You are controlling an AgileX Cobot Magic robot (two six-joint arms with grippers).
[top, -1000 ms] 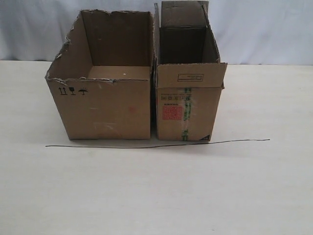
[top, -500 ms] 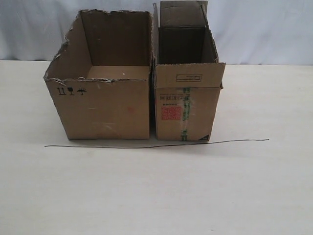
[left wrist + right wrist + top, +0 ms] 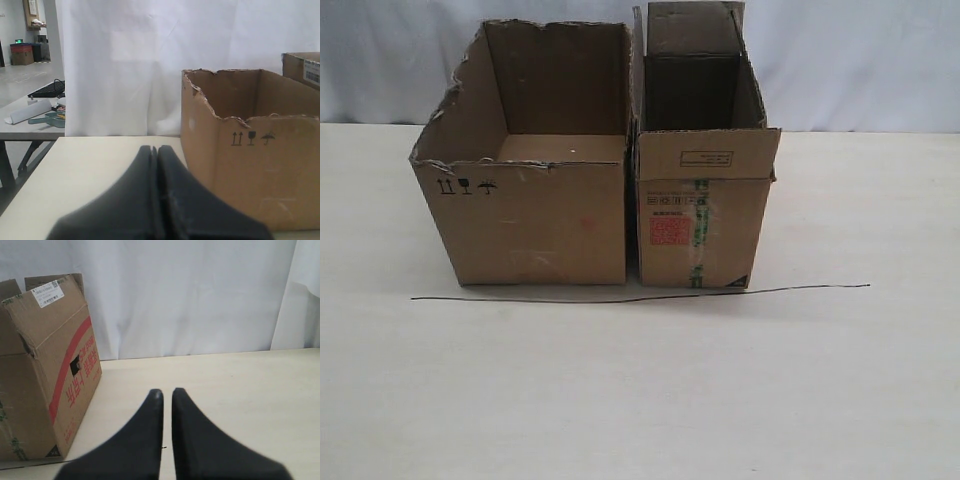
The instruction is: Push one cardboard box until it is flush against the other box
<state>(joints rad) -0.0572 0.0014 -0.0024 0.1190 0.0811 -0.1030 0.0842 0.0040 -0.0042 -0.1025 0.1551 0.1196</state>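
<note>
Brown corrugated board fills the middle of the exterior view: the cardboard box (image 3: pixel 705 215), narrow and tall with its flaps standing up, sits just to the right of the other box (image 3: pixel 535 225), the wider one with the ragged torn rim. Both rest on the pale table (image 3: pixel 640 400) in front of a white curtain (image 3: pixel 860 60), their front faces close to a thin black line (image 3: pixel 640 295) on the tabletop. A slim dark gap shows between the two front faces (whether the sides meet further back cannot be told). The narrow carton carries a red square sticker (image 3: pixel 671 231) and a vertical strip of green tape (image 3: pixel 700 230) on its front.

The left gripper (image 3: pixel 155 148) has its two black fingers pressed together with nothing between them; it is low over the table, apart from the torn-rimmed box, whose black handling symbols (image 3: pixel 252 137) face its camera.

The right gripper (image 3: pixel 167 391) is closed down to a thin slit and grips nothing. It sits clear of the narrow carton's side, where a red stripe (image 3: pixel 70 370) runs diagonally and a white label (image 3: pixel 48 293) is stuck near the top edge
</note>
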